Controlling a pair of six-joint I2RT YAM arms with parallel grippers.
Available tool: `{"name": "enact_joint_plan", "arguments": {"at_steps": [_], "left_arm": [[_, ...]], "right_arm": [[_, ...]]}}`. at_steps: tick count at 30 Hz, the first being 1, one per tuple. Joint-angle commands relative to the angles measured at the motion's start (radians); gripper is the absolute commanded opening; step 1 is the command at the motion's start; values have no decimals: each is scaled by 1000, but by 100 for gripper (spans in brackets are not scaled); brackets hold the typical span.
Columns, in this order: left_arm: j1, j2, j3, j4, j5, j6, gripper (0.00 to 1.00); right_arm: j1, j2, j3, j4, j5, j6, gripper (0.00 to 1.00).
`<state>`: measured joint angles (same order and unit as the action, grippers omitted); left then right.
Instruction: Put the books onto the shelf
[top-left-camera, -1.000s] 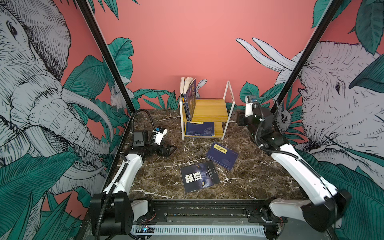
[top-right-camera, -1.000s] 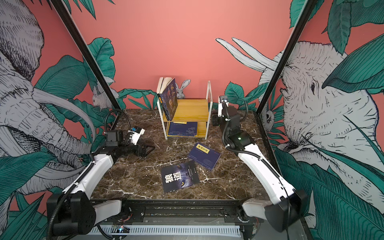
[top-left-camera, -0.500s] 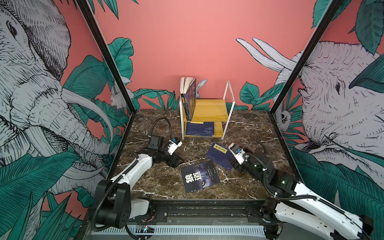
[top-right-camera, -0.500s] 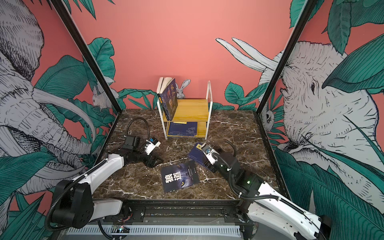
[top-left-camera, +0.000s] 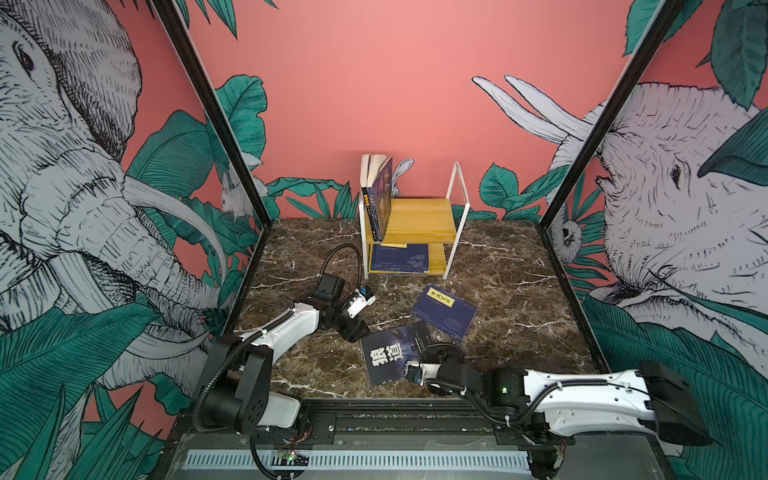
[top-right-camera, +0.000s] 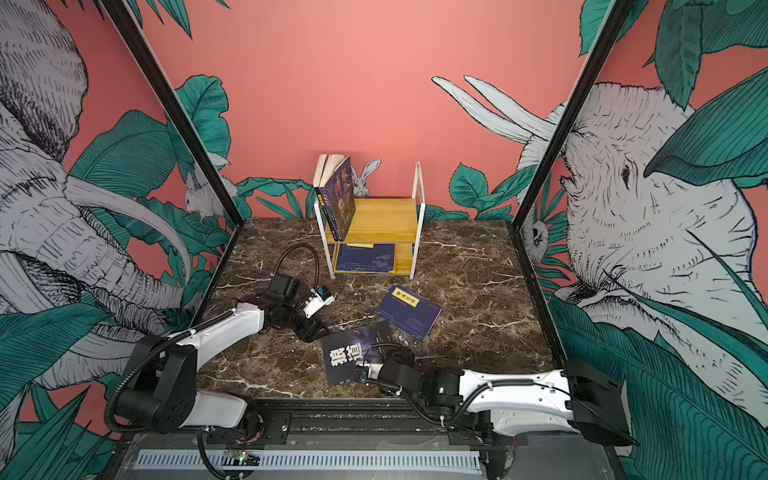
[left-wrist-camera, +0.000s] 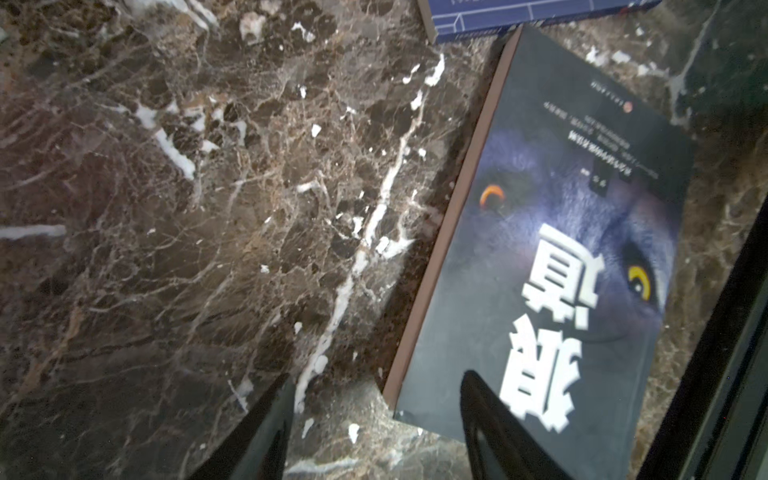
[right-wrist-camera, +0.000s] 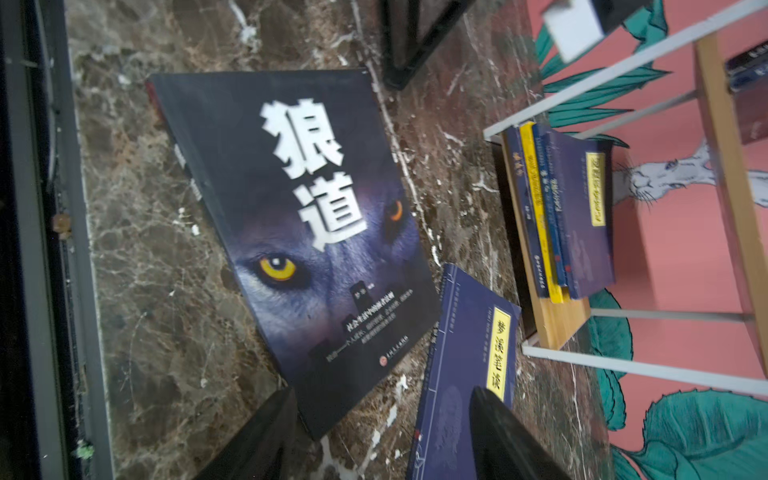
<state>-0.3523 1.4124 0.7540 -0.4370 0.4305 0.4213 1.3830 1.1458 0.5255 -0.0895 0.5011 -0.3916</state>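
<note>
1. Right wrist view: the right tool (right-wrist-camera: 382, 390) hangs low over the wolf book (right-wrist-camera: 299, 232), at the corner on the right arm's side. Its jaws are set wide, with nothing between them.
2. The wolf book lies flat and cover up on the marble surface (top-left-camera: 498, 291), not yet shelved. It looks to be the book in hand.
3. At the wolf book's opposite side, the left tool (left-wrist-camera: 377, 374) is also spread and empty. One finger is above the cover's corner and the other above bare surface, so it straddles the long edge.
4. A thin, flat book offers little to pinch. It would be best for one tool to tip an edge up while the other closes deep on that raised edge, so the cover does not bend.
5. Just beyond the wolf book lies a navy book (top-left-camera: 444, 311), flat, its corner very close. I cannot tell whether they touch. The fingers should keep off it.
6. Farther beyond the wolf book stands the shelf (top-left-camera: 419, 216). Upright books (top-left-camera: 380, 199) lean at one end of its top board, and a flat stack (top-left-camera: 399, 257) fills the lower one. The bare part of the top board seems the likely spot.
</note>
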Motion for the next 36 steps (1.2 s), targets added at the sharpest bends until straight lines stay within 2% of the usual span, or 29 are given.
{"name": "enact_joint_plan", "arguments": {"at_steps": [1, 4, 9, 17, 20, 22, 24, 26, 30, 32, 36], "left_arm": [[-16, 16, 31, -56, -20, 42, 58], [-41, 32, 55, -115, 15, 77, 51], [-57, 61, 59, -133, 29, 76, 48], [-78, 128, 92, -172, -2, 110, 39], [-91, 148, 90, -177, -12, 122, 31], [-103, 163, 81, -170, -27, 131, 18], [-116, 171, 82, -178, -45, 141, 7], [-121, 175, 81, -183, -55, 152, 3], [-128, 203, 74, -164, -80, 170, 1], [-132, 216, 82, -167, -88, 173, 0], [-157, 237, 69, -151, -85, 178, 0]], "right_arm": [[10, 75, 29, 105, -12, -49, 68], [10, 144, 77, 84, -43, -57, 67], [10, 218, 97, 94, -69, -65, 67], [10, 313, 139, 90, -132, -78, 66], [10, 347, 163, 47, -170, -81, 67], [10, 377, 163, 57, -176, -96, 67], [10, 412, 171, 62, -165, -106, 67], [10, 442, 183, 60, -156, -118, 67], [10, 518, 173, 143, -104, -176, 66], [11, 543, 164, 205, -37, -204, 65], [16, 590, 103, 481, 86, -305, 65]]}}
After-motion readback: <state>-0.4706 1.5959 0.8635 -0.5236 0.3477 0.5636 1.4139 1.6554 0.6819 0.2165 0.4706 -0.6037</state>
